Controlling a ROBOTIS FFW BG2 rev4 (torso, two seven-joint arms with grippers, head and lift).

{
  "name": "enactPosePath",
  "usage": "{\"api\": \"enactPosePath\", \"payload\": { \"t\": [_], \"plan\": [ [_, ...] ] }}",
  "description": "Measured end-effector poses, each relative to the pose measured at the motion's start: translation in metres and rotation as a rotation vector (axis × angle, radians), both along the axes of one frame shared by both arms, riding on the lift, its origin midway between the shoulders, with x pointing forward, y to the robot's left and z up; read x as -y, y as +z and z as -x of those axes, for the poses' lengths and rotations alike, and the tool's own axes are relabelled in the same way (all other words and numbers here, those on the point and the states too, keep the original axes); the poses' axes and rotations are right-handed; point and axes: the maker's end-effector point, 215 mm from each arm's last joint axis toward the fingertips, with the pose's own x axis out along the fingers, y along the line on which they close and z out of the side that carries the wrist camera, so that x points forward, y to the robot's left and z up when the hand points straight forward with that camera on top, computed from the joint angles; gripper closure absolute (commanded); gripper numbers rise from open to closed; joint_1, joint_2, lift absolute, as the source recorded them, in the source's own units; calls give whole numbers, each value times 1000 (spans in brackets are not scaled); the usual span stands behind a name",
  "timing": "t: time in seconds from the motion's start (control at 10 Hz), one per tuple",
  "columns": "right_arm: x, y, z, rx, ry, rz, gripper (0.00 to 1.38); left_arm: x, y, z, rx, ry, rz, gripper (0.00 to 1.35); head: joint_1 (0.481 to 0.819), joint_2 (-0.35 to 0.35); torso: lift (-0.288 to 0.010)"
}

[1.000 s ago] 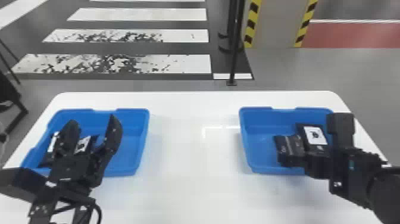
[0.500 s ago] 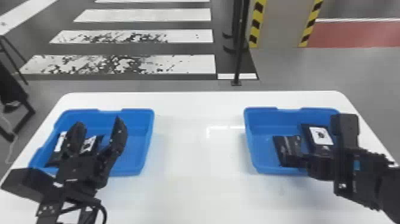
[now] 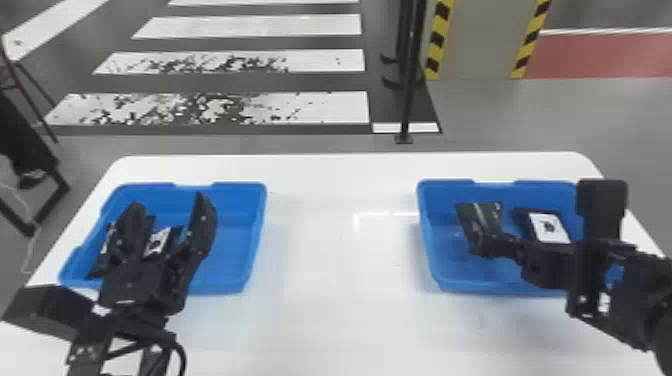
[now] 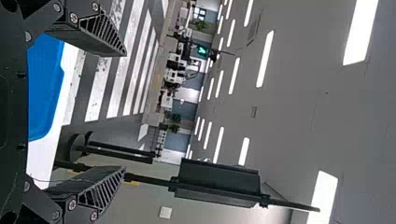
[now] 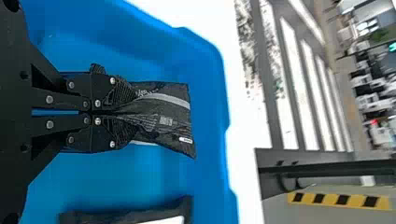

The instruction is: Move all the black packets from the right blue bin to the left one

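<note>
Packet pinched in right bin, carry across still to be made

One black packet (image 5: 166, 119) is held by the right hand (image 5: 127, 112) inside the right blue bin (image 3: 447, 267). The fingers are pressed together on one end of it, and the free end is left sticking out past the tips, a little creased. Whether it is wholly off the bin floor cannot be told. A second packet (image 3: 549, 227), marked with a white label, is seen in the same bin, beside the held one and on the side farther from the left bin.

The left hand (image 3: 169, 205) is placed over the left blue bin (image 3: 227, 250) with its fingers spread and nothing between them. At least two packets (image 3: 162, 242) are already lying there, partly hidden by that hand.

The step in hand is judged to be the pick-up of one packet. Next, a straight lift is called for, high enough for the wall to be cleared, then a carry over the bare middle of the counter (image 3: 340, 240). Room over the left bin would have to be made by the left hand, or the packet taken by it. With only one end gripped, the packet could be swung or snagged on the rim. The labelled one is left for another trip.
</note>
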Motion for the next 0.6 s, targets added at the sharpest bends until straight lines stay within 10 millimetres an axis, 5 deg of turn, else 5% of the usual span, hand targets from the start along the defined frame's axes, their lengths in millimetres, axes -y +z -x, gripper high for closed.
{"api": "enactPosePath", "payload": {
  "t": [0.3,0.6],
  "plan": [
    [-43,73,-22,228,148,-157,1168,10,-2,-1,-2,-23,74,203,695,86,-168],
    [-124,123,-42,390,432,-384,1168,42,0,-3,5,-105,219,203,695,142,-168]
  ]
}}
